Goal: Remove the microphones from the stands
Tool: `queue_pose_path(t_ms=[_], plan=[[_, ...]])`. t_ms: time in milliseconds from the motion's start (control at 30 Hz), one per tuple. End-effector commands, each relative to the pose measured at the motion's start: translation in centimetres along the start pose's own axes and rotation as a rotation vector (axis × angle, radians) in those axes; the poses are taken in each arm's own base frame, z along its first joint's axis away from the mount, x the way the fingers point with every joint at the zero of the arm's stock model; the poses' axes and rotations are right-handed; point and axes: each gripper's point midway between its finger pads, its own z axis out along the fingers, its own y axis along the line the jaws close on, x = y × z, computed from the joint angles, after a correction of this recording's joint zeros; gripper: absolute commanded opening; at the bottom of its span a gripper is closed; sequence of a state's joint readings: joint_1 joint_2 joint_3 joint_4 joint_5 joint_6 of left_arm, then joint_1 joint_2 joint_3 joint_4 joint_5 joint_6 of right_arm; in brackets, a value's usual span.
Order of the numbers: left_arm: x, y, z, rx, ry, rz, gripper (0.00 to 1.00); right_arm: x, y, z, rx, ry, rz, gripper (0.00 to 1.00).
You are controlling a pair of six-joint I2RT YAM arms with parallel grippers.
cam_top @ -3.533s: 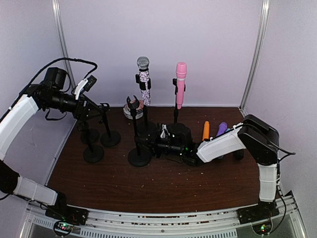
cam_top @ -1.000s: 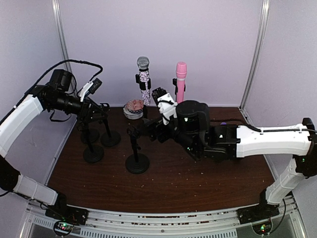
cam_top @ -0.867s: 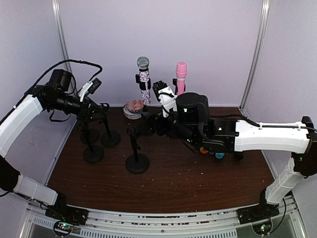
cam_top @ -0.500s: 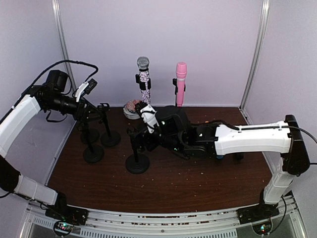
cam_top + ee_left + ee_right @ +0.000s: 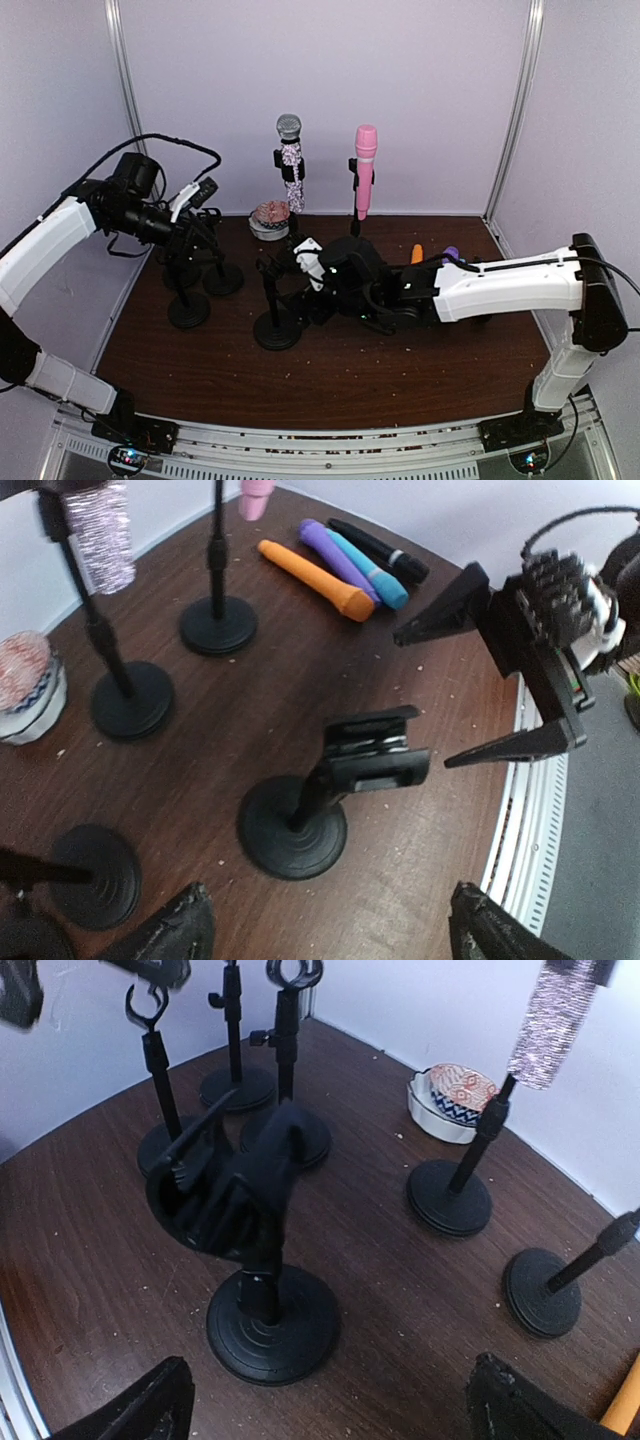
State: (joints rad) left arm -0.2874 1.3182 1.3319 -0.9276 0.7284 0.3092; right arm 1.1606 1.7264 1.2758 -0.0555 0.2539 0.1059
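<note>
A silver glitter microphone (image 5: 289,158) and a pink microphone (image 5: 365,172) stand upright in stands at the back. The glitter microphone (image 5: 555,1020) also shows in the right wrist view. My right gripper (image 5: 292,295) is open, hovering beside an empty black clip stand (image 5: 278,318) in the middle, with only that stand's base (image 5: 272,1325) and the tabletop between its fingertips. My left gripper (image 5: 205,240) is open and holds nothing, hovering among the empty stands at the left. In its view the empty clip stand (image 5: 372,756) lies ahead, apart from it.
Orange (image 5: 315,578), purple (image 5: 338,550), blue (image 5: 368,568) and black (image 5: 382,552) microphones lie on the table at the right. A patterned bowl (image 5: 269,217) sits at the back. Several empty black stands (image 5: 190,300) crowd the left side.
My right arm has risen a little and turned its gripper beside the empty middle stand. My left gripper has opened wider and shifted slightly right.
</note>
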Motion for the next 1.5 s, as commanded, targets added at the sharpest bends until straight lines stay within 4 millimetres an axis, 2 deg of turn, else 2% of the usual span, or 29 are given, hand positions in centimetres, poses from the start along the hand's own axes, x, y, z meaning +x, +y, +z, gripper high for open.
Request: queue_pose_path(t_ms=[0,100,233,333,467,567,667,800,933,1000,1233,1367,1467], plan=[[-1.0,-1.2,3.9,0.050,0.010,0.102,0.85,-1.3,-3.8,-4.5,0.104,-0.087,0.106,0.97],[-0.8,-1.5,6.2,0.049,0.030,0.134,0.86,-0.6,-6.3,-7.2,0.173,-0.125,0.168,0.97],[0.0,-1.2,9.0,0.039,0.060,0.152,0.85,-0.7,-9.0,-10.5,0.241,-0.188,0.241,0.97],[0.4,-1.5,10.7,0.050,0.076,0.171,0.81,-0.6,-10.5,-12.0,0.282,-0.213,0.265,0.96],[0.6,-1.6,12.8,0.066,0.084,0.182,0.78,-0.6,-11.6,-13.0,0.325,-0.221,0.277,0.94],[0.4,-1.3,13.9,0.075,0.075,0.178,0.66,-0.5,-12.2,-13.5,0.350,-0.224,0.294,0.92],[0.5,-1.2,14.4,0.080,0.071,0.192,0.44,-0.4,-12.5,-13.8,0.367,-0.225,0.302,0.90],[0.8,-1.5,13.8,0.080,0.068,0.233,0.21,-0.3,-12.9,-13.8,0.379,-0.225,0.303,0.88],[2.1,-1.1,13.0,0.048,0.118,0.296,0.11,-0.4,-12.8,-13.4,0.381,-0.222,0.299,0.86],[2.8,0.0,12.4,0.001,0.149,0.325,0.07,-0.4,-12.7,-13.3,0.377,-0.221,0.298,0.85],[4.8,6.7,7.8,-0.156,0.229,0.268,0.07,-0.1,-12.7,-13.1,0.377,-0.219,0.303,0.84],[6.6,9.1,5.2,-0.202,0.261,0.221,0.08,-0.3,-12.9,-13.4,0.386,-0.228,0.299,0.84],[8.0,10.1,4.3,-0.231,0.282,0.213,0.11,-0.6,-13.2,-13.4,0.392,-0.235,0.300,0.84]])
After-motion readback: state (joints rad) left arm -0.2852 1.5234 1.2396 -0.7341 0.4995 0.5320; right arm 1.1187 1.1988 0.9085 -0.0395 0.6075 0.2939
